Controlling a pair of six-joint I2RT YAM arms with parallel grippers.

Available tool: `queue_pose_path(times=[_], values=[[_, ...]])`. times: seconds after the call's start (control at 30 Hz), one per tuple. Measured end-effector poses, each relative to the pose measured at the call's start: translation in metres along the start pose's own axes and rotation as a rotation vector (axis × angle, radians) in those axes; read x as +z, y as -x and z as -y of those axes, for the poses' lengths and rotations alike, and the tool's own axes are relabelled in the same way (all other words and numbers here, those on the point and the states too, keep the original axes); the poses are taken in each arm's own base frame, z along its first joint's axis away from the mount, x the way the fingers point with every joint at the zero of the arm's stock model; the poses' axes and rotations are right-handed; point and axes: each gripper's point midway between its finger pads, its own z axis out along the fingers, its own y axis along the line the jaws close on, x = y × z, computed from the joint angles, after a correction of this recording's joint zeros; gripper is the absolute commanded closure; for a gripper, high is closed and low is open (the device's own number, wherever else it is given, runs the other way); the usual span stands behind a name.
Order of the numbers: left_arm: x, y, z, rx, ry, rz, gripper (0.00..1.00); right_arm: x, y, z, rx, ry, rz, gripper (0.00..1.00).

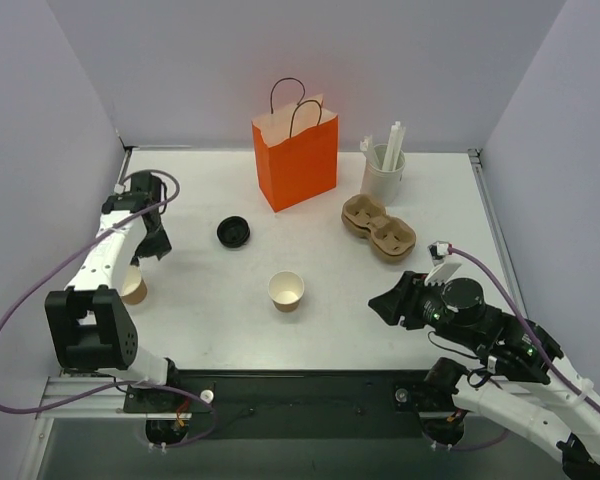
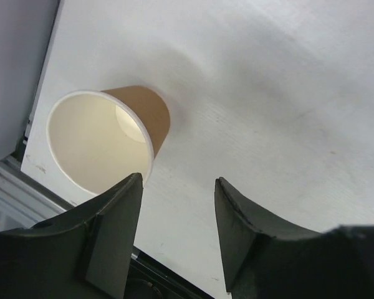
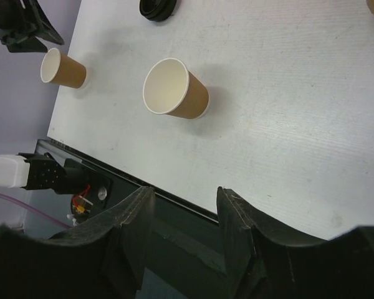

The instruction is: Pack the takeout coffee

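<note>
The bench [image 1: 210, 320] is plain white and matte. Pale lavender walls [image 1: 180, 60] close it in at 9, 12 and 3 o'clock, and a black rail [image 1: 300, 385] runs along its edge at 6 o'clock, where my bases sit.

At 12 o'clock an orange bag [image 1: 298, 160] stands upright with its mouth open. A white cup [image 1: 383, 172] of straws is at 1 o'clock, with a tan pulp carrier [image 1: 380, 228] just below it at 2 o'clock. A black lid [image 1: 234, 232] lies alone on the bench, at 10 o'clock from the middle cup [image 1: 286, 290]. That cup is tan and open-topped. The left cup [image 1: 133, 289], at 8 o'clock near the bench edge, is also open-topped.

I cannot tell which cup is the coffee.

My left fingers [image 2: 177, 184] are spread with nothing between them. They hang over the left cup, whose rim is just beside one finger, and I cannot tell whether they touch. My right fingers [image 3: 184, 193] are parted and empty at 4 o'clock, aimed toward the middle cup and well apart from it, with only bare bench between.
</note>
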Motion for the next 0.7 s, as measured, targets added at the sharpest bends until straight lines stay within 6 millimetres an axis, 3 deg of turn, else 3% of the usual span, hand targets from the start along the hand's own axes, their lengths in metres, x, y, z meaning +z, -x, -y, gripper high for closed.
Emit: queue_pose_path(times=[0.1,0.2,0.3,0.37,0.47,0.53,0.7], values=[[-0.039,0.032,0.017,-0.011,-0.087,0.119,0.39,-0.001,0.001,0.0,0.0,0.002,0.004,0.55],[-0.088,0.055,0.056,0.044,-0.218,0.263,0.41,-0.003,0.003,-0.001,-0.002,0.005,0.006,0.55],[-0.124,0.05,0.11,0.187,-0.359,0.342,0.41,-0.005,0.006,-0.003,-0.005,0.009,0.013,0.55],[-0.136,0.039,0.147,0.306,-0.423,0.368,0.41,-0.005,0.007,-0.004,-0.008,0.007,0.014,0.55],[-0.131,0.02,0.191,0.455,-0.451,0.372,0.42,-0.002,0.009,-0.004,-0.021,-0.004,0.013,0.55],[-0.115,0.008,0.213,0.535,-0.439,0.346,0.42,-0.001,0.01,-0.004,-0.029,-0.011,0.009,0.55],[-0.068,-0.005,0.232,0.635,-0.36,0.275,0.42,0.001,0.012,-0.004,-0.048,-0.022,0.012,0.55]])
